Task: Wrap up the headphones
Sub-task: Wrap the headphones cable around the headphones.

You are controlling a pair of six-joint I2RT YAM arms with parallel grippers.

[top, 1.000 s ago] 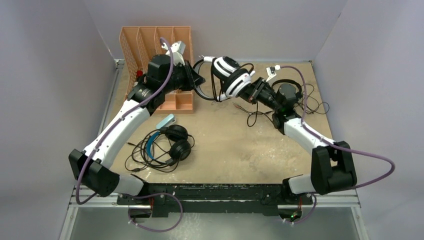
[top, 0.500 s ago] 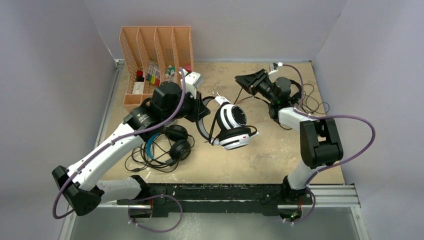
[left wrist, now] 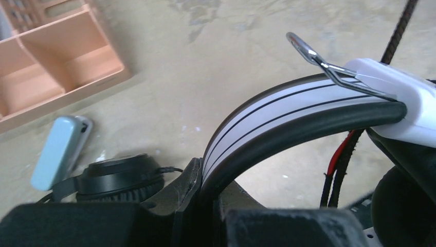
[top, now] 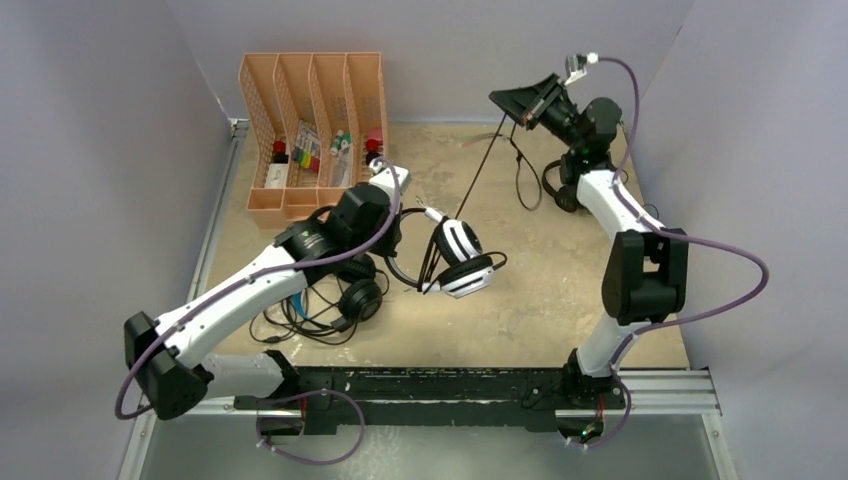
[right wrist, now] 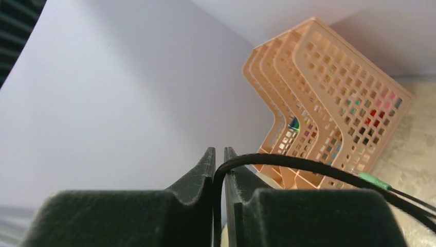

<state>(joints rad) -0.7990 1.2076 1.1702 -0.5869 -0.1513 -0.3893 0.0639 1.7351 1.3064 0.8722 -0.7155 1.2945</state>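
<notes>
My left gripper is shut on the headband of the white-and-black headphones, held low over the table's middle; the band runs between the fingers in the left wrist view. Its thin black cable stretches taut up to my right gripper, raised at the back right and shut on the cable. The headset with the blue headband lies under my left arm, its earcup in the left wrist view. The slim all-black headset lies by the right arm.
An orange file rack with small items stands at the back left; it also shows in the right wrist view. A pale blue clip-like piece lies by the blue headset. Walls close the table's sides and back.
My right gripper has risen and pulled back toward the back wall, drawing the cable taut. My left gripper has moved the white-and-black headphones slightly toward the near middle.
</notes>
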